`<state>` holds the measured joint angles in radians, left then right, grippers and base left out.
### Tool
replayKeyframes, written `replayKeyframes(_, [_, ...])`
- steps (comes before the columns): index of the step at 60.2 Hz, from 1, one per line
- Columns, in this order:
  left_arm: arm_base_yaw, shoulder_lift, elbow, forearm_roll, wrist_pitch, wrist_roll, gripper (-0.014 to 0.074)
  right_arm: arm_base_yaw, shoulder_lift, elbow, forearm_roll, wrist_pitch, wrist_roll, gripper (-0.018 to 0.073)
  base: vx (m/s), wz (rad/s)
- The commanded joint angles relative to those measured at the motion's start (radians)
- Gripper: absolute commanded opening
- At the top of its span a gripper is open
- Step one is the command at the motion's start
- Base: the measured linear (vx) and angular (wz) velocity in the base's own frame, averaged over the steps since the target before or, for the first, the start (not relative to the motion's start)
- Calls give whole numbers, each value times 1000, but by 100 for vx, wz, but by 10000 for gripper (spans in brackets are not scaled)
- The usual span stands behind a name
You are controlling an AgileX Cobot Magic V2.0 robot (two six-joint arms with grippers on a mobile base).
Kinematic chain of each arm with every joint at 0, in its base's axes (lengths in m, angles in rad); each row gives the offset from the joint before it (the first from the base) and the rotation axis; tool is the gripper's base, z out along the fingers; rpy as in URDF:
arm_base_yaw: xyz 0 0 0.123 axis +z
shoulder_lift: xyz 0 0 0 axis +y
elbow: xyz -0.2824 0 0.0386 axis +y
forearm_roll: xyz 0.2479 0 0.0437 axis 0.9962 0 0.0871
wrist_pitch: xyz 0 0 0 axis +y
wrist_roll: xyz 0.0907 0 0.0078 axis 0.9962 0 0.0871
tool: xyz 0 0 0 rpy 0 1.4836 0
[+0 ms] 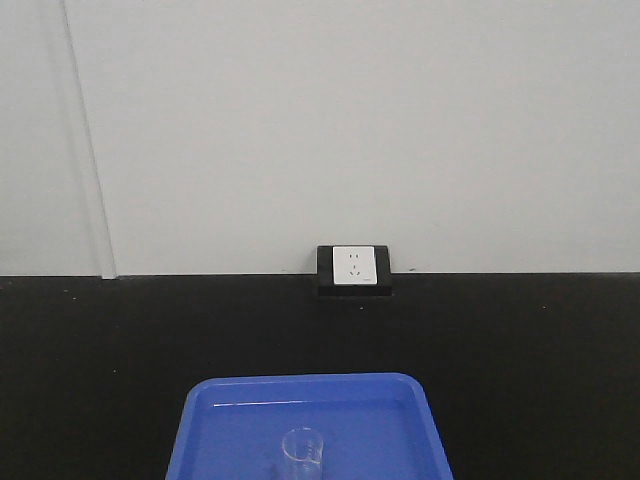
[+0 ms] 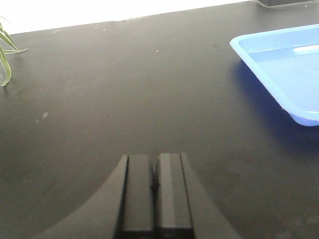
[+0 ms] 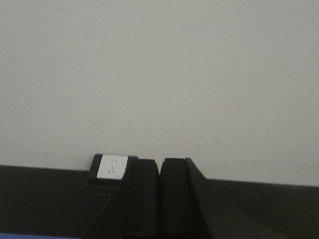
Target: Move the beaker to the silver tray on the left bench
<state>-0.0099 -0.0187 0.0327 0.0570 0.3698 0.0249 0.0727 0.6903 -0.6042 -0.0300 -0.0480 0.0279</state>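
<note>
Beaker (image 1: 302,452): upright in blue tray (image 1: 225,425), worktop (image 1: 100,340) near edge.
Left hand (image 2: 155,175): clenched, empty, beside blue tray.
Right hand (image 3: 159,196): clenched, empty, aimed at wall (image 3: 159,74).
Advice: unclench fully, descend squarely, grip below lip.
Silver tray: unseen.

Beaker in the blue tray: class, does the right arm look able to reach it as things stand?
Probably yes: the beaker stands alone in the blue tray, nothing visible crowding it. The right gripper is shut and faces the wall, so it must open first.
</note>
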Motion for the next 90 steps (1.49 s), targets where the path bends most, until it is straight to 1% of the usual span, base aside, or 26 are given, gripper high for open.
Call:
replayKeyframes(1, [-6,-8,20,-3,-75,-2,1,-5,92,-64,5,-62,4,-11,0,0])
replayKeyframes(8, [-6,-8,20,-3,-75,-2,1,-5,158,-65,7,-91,4,-11,0,0])
replayKeyframes(19, [-6,-8,20,-3,-75,-2,1,-5,202,-65,8,-87,4,1,0,0])
replayKeyframes(25, [-6,-8,20,-3,-75,-2,1,-5,203,-65,10,-83,7,35,0,0])
replayKeyframes(29, [-6,-8,20,-3,-75,-2,1,-5,203,-65,10,-83,7,78,0,0])
replayKeyframes(36, [-6,-8,20,-3,-75,-2,1,-5,203,-65,11,-82,8,197,0,0])
replayKeyframes(42, [-6,-8,20,-3,-75,-2,1,-5,203,-65,12,-82,26,351,0,0])
replayKeyframes(46, [-6,-8,20,-3,-75,-2,1,-5,203,-65,14,-82,51,489,0,0])
replayKeyframes(50, [-6,-8,20,-3,-75,-2,1,-5,204,-65,14,-85,68,603,0,0])
replayKeyframes(54, [-6,-8,20,-3,-75,-2,1,-5,204,-65,14,-88,68,693,0,0])
replayKeyframes(56, [-6,-8,20,-3,-75,-2,1,-5,204,-65,19,-97,79,723,0,0])
replayKeyframes(63, [-6,-8,20,-3,-75,-2,1,-1,215,-65,44,-159,168,725,0,0])
replayKeyframes(68, [-6,-8,20,-3,-75,-2,1,26,252,-65,30,-220,185,716,0,0])
replayKeyframes(73, [-6,-8,20,-3,-75,-2,1,84,336,-65,-39,-266,183,697,0,0])
replayKeyframes(79, [-6,-8,20,-3,-75,-2,1,170,465,-65,-153,-306,183,665,0,0])
replayKeyframes(86, [-6,-8,20,-3,-75,-2,1,239,642,-65,-227,-394,183,627,0,0])
replayKeyframes(90, [-6,-8,20,-3,-75,-2,1,256,736,-65,-247,-466,183,607,0,0])
